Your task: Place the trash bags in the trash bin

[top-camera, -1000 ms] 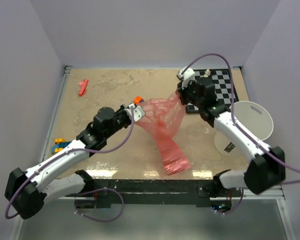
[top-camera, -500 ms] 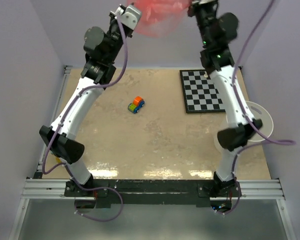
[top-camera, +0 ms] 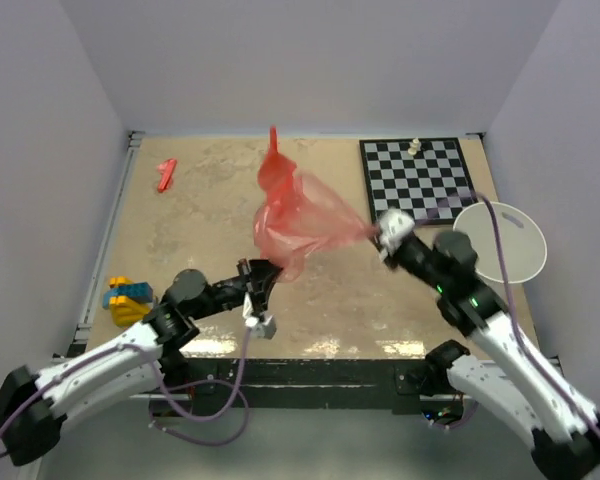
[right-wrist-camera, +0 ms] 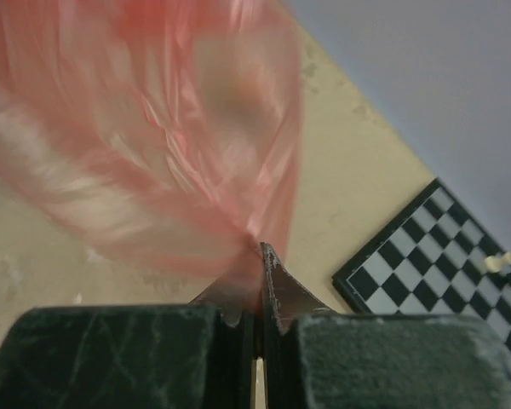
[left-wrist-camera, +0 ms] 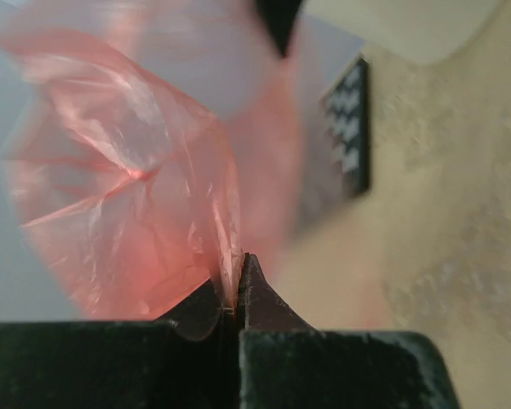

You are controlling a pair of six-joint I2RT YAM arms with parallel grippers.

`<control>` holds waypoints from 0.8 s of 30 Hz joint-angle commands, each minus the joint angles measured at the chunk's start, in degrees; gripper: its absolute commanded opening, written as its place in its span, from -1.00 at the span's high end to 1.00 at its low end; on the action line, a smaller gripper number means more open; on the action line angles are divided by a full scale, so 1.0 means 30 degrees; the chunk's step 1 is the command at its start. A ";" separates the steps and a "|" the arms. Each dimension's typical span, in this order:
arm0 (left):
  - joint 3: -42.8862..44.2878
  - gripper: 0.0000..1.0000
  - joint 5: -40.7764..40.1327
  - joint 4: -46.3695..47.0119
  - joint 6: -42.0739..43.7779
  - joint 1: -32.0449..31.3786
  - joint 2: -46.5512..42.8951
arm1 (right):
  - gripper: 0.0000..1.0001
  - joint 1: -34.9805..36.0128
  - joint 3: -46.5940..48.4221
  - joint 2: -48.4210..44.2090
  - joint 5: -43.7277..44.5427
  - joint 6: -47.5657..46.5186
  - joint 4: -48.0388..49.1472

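The red-pink translucent trash bag (top-camera: pixel 295 215) hangs billowed in the air over the middle of the table, stretched between both grippers. My left gripper (top-camera: pixel 265 272) is shut on its lower left edge; the film (left-wrist-camera: pixel 128 196) rises from the closed jaws. My right gripper (top-camera: pixel 378 232) is shut on its right edge; the film (right-wrist-camera: pixel 153 136) is blurred. The white trash bin (top-camera: pixel 500 240) stands at the right, its rim just right of my right arm; it also shows blurred in the left wrist view (left-wrist-camera: pixel 409 30).
A black-and-white checkerboard (top-camera: pixel 415 178) with a small chess piece (top-camera: pixel 414 146) lies at the back right. A small solid red piece (top-camera: pixel 166 174) lies at the back left. Yellow and blue toy blocks (top-camera: pixel 126 296) sit at the left edge.
Both arms came down from high above the table's far end to lower over the middle, carrying the bag. The bag now billows upward over the middle of the table.
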 commanded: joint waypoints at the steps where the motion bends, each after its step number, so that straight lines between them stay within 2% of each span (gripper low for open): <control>1: 0.1991 1.00 0.0628 -0.3105 -0.1149 -0.0873 -0.4303 | 1.00 0.0354 -0.0498 -1.1224 -0.2500 -0.3374 -0.4976; 5: 0.4857 1.00 -0.0783 -0.8194 -0.4779 -0.1080 -0.2695 | 1.00 0.0354 0.1868 -0.4845 -0.0039 -0.0605 -0.5043; 9: 0.5980 1.00 -0.4235 -0.8620 -0.8620 -0.1023 -0.1576 | 1.00 0.0354 0.4099 0.0524 0.1601 0.3027 -0.4548; 12: 0.5599 1.00 -0.5119 -0.7799 -0.8043 -0.1022 -0.2074 | 1.00 0.0354 0.5184 0.3280 0.3036 0.4175 -0.3555; 14: 0.5918 1.00 -0.6461 -0.8030 -0.6991 -0.0993 -0.1988 | 1.00 0.0354 0.5682 0.4338 0.5577 0.4355 -0.2849; 17: 0.5862 1.00 -0.9596 -0.6486 -0.5466 -0.0440 -0.1928 | 1.00 -0.0287 0.5890 0.5015 0.7698 0.2575 -0.1590; 21: 0.7086 1.00 -0.7967 -0.5512 -0.4348 0.3100 -0.1025 | 1.00 -0.1928 0.6064 0.5191 0.7730 0.0111 -0.0123; 24: 0.8435 1.00 -0.8022 -0.4988 -0.4027 0.5124 0.0820 | 1.00 -0.2719 0.6678 0.5572 0.7526 -0.1412 0.0844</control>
